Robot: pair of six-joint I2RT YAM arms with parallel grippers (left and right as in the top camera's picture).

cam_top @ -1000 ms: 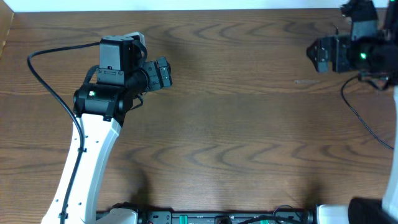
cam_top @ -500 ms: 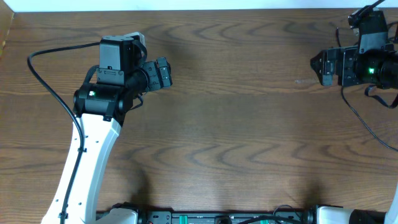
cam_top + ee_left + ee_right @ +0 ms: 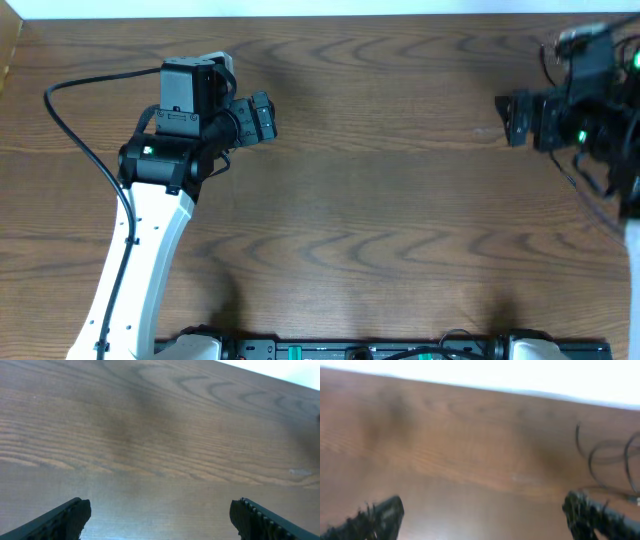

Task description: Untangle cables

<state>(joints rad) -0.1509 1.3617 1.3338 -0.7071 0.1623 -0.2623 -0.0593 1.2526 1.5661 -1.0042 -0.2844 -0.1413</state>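
Note:
Loose black cables lie at the right edge of the brown table (image 3: 380, 200), partly under my right arm, in the overhead view. In the blurred right wrist view, thin dark cord loops (image 3: 607, 460) show at the right edge; they are the cables. A thin black cord (image 3: 572, 178) also lies on the table below the right arm in the overhead view. My left gripper (image 3: 262, 118) is left of the middle, open and empty, its fingertips wide apart (image 3: 160, 520). My right gripper (image 3: 512, 118) is at the far right, open and empty (image 3: 485, 515).
A thick black wire (image 3: 75, 130) runs from the left arm across the table's left side. The table's far edge (image 3: 320, 16) meets a white surface. A black rail (image 3: 350, 350) runs along the front edge.
The right arm has moved a little toward the front of the table and is blurred by motion. The left arm has not moved.

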